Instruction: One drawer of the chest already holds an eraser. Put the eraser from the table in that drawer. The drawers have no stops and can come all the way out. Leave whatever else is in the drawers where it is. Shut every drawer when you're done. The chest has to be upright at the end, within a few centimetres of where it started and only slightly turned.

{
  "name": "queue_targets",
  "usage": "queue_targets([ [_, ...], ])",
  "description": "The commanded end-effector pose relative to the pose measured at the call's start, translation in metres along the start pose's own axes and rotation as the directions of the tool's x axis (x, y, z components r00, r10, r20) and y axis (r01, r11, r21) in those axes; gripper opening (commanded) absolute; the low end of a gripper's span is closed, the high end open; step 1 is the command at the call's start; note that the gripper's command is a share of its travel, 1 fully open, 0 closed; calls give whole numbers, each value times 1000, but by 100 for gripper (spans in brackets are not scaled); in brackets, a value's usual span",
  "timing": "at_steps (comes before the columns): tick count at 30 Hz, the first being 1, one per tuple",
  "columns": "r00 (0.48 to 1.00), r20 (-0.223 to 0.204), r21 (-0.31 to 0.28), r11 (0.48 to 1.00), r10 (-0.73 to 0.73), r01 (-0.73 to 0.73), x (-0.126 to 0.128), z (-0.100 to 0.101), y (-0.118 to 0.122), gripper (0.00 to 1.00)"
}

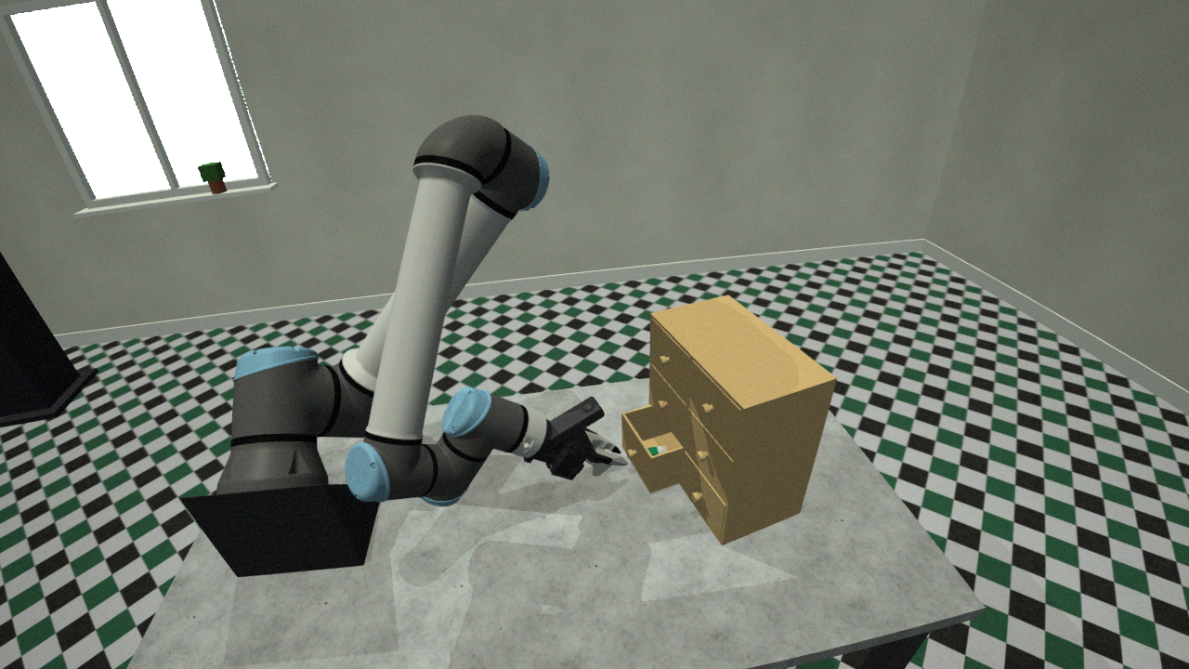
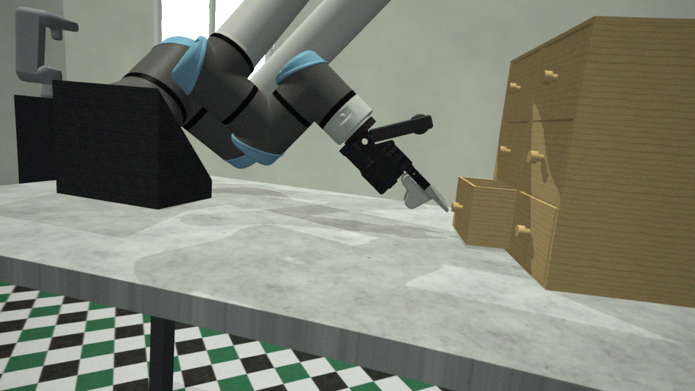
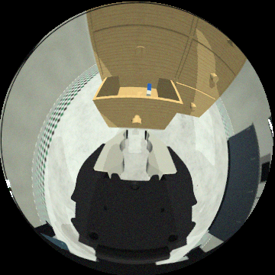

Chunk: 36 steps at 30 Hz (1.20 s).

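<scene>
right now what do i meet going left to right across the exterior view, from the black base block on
black wedge-shaped base block → black-and-grey pincer → pulled-out light-wood drawer → broad light-wood side panel of the chest

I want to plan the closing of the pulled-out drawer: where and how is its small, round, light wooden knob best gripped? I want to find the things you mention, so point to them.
Probably by the rounded head of the small, round, light wooden knob (image 1: 632, 452) (image 2: 454, 206) (image 3: 137, 120), coming from straight in front, one finger on each side: it sticks out from the middle of the flat drawer front (image 1: 638, 469) (image 2: 462, 224) (image 3: 118, 112).
</scene>
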<state>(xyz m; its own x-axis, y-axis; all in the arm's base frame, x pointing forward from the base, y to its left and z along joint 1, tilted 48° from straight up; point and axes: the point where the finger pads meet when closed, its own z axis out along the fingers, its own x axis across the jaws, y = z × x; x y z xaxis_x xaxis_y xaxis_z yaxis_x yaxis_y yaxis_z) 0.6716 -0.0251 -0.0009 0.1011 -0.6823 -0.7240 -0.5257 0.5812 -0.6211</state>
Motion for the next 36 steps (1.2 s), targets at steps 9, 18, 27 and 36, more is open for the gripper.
queue_targets([
  [9, 1000, -1, 1, 1000, 0, 0, 0, 9, -8, 20],
  [18, 1000, -1, 1, 1000, 0, 0, 0, 13, -11, 20],
  [27, 1000, -1, 1, 1000, 0, 0, 0, 13, -12, 20],
  [36, 1000, -1, 1, 1000, 0, 0, 0, 13, -12, 20],
])
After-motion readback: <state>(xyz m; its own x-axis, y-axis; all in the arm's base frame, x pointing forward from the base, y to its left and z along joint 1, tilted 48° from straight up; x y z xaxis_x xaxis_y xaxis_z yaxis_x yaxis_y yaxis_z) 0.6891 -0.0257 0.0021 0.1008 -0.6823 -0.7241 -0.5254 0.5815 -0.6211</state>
